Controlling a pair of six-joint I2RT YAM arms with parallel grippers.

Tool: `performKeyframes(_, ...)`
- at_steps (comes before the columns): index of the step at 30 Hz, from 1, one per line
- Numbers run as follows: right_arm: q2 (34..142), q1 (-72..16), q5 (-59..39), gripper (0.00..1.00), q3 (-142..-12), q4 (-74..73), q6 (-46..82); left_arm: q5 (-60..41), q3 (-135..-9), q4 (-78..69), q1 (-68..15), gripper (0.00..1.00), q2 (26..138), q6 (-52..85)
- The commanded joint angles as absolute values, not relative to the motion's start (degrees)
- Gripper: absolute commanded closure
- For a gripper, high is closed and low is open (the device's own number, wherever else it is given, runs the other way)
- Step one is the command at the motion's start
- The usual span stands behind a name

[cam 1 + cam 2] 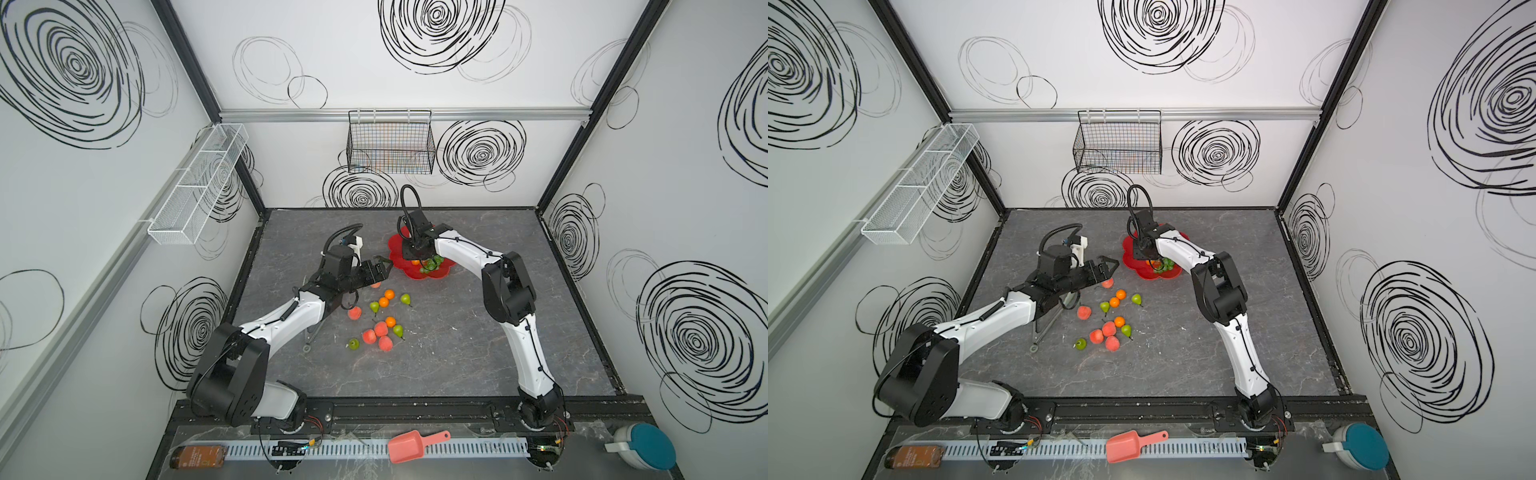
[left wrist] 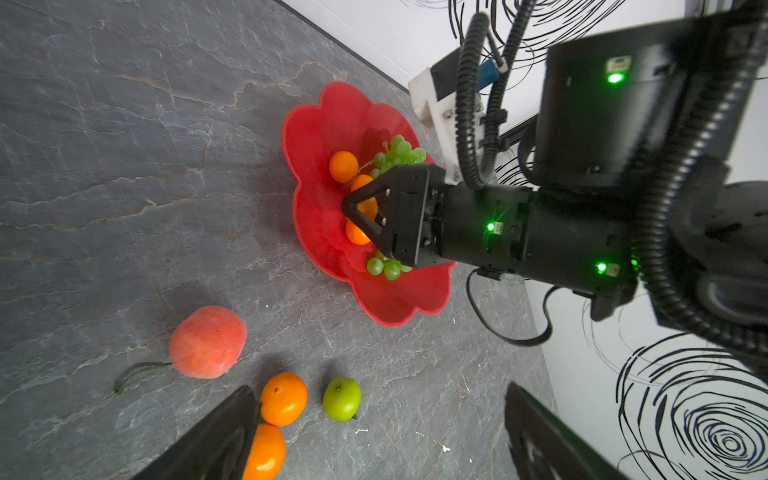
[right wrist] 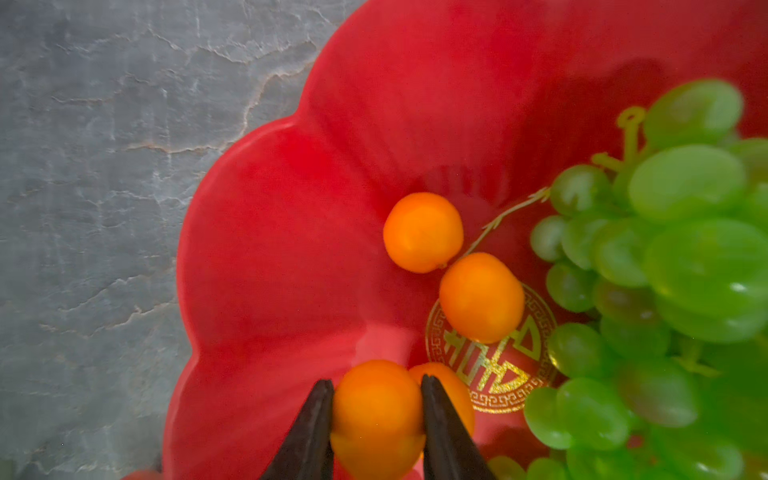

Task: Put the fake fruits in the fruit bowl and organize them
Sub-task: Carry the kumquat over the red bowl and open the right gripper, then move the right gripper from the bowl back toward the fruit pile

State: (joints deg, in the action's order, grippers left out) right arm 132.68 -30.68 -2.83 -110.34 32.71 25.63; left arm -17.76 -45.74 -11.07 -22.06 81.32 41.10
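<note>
Over red bowl [image 3: 270, 249], right gripper [image 3: 377, 380] pinching orange [image 3: 376, 419] near grapes [image 3: 685, 249]; left gripper [image 1: 1109, 268] hovering over table [image 1: 1183, 353], jaws spread, beside peach [image 1: 1107, 283].

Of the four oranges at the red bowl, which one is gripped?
The orange held by the right claw, hiding part of another; the remaining two lie free.

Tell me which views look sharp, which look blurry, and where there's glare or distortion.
Right wrist view: the grapes are out of focus, the gold mark fairly crisp, the orange between the right fingers slightly soft. Left wrist view: the left fingers are dark blurs at the edge; green lights flare. In both top views: even light, soft shadows, wide-angle stretch at the edges.
</note>
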Motion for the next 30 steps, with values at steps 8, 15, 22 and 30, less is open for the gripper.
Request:
performKeyframes(8, 138.3, -30.0, -1.2, 0.67, -119.2, 39.2, 23.8, -18.2, -46.3, -14.4, -21.7, 0.04, 81.8, 39.9)
performKeyframes(15, 138.9, -29.5, -1.8, 0.6, -120.1, 39.5, 23.7, -18.2, -46.1, -14.8, -21.6, 0.04, 82.2, 40.0)
performKeyframes(22, 138.7, -29.1, -2.2, 0.56, -122.2, 40.8, 23.5, -18.2, -45.8, -14.4, -21.7, 0.04, 81.4, 39.9)
performKeyframes(30, 135.7, -29.1, -1.9, 0.57, -124.5, 42.9, 23.1, -18.0, -45.3, -12.2, -22.1, 0.04, 77.7, 39.3)
